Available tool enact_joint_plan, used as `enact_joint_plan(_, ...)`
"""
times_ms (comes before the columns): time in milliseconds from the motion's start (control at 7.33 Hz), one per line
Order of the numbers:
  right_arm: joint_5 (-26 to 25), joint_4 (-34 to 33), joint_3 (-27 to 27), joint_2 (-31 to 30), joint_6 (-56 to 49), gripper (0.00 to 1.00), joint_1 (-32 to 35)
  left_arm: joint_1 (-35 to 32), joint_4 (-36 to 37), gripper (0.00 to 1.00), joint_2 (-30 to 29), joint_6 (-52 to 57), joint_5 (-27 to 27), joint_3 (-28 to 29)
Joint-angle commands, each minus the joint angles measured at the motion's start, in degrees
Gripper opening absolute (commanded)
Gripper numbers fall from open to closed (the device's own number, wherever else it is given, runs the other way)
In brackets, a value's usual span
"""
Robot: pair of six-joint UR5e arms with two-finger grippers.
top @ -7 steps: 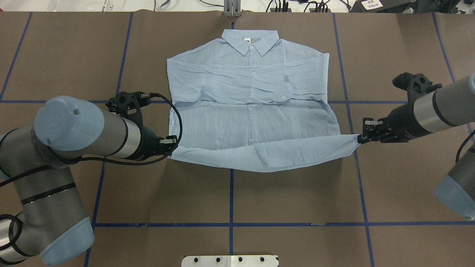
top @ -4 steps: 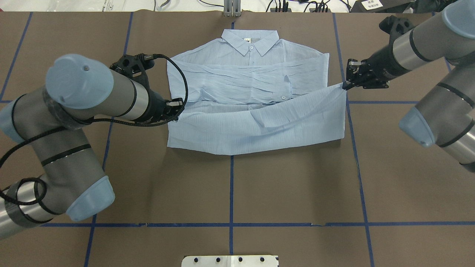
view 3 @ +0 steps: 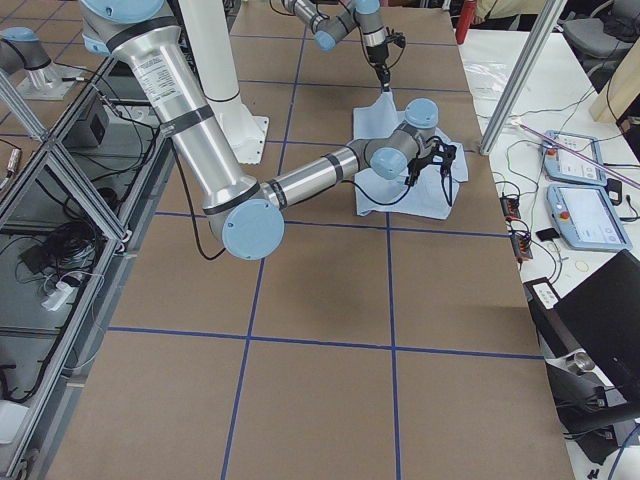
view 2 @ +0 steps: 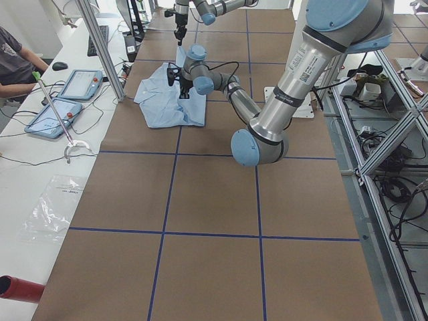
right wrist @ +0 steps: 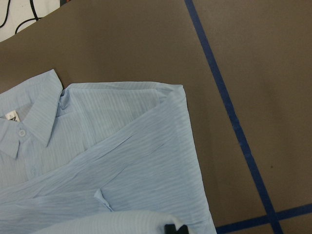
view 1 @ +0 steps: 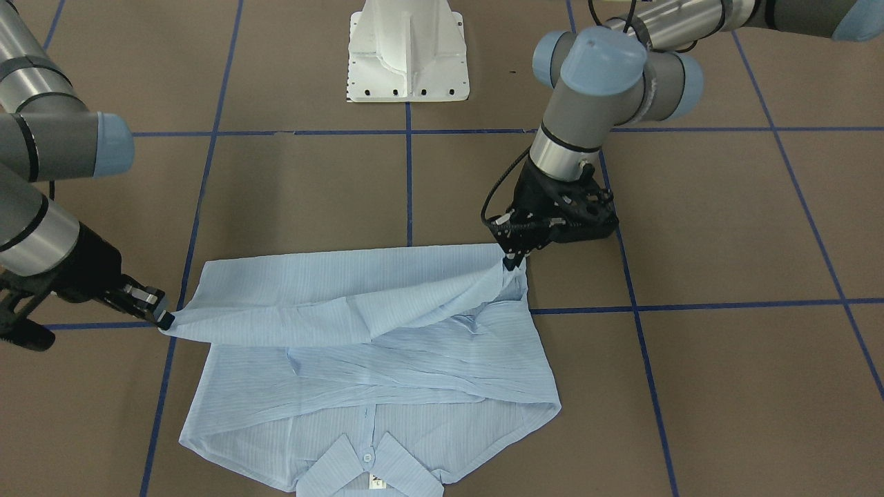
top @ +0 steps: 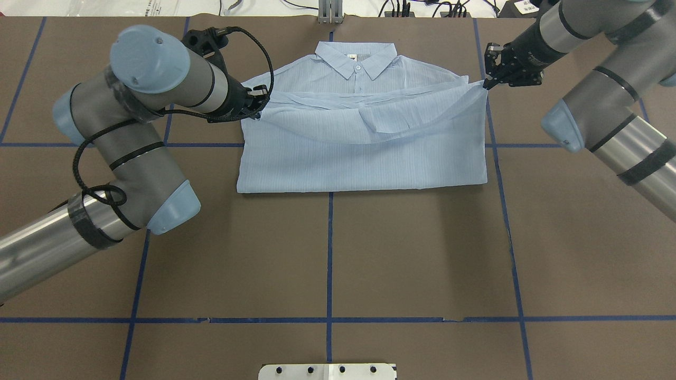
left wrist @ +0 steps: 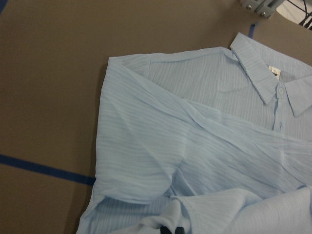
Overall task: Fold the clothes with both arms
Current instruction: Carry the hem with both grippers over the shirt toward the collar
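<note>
Seemingly past the midpoint. Front-facing view: thin pale-blue striped button-up shirt [view 1: 373, 359] flat on brown paper-covered surface [view 1: 725, 228], sleeves crossed over the chest; hem held up, left gripper [view 1: 512, 261] clamped on one corner, right gripper [view 1: 162, 319] clamped on the other. Overhead: lower half doubled over, hem raised near the shoulders, pointed collar [top: 355, 58] uncovered. Wrist views: chest and collar below. Probably left: lay hem down, release, maybe fold again.
</note>
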Motion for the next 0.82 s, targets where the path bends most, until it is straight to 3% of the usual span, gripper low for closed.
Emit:
enact_joint_plan(0,0.0,0.2,-6.5,3.7,-0.6,0.0,0.2,-2.8,-7.1,0.0,-5.7,-0.2,0.1,13.4)
enact_joint_plan(273,-0.1,0.1,-10.4,6.7,-0.6,0.0,0.2,-3.9,-13.7,0.0,-7.5,-0.2,0.3,21.3)
enact_joint_plan(682,-1.0,0.2,-17.8,11.5,-0.9,0.0,0.2,-4.8,-16.8,0.0,-8.2,-0.1,1.3,26.4)
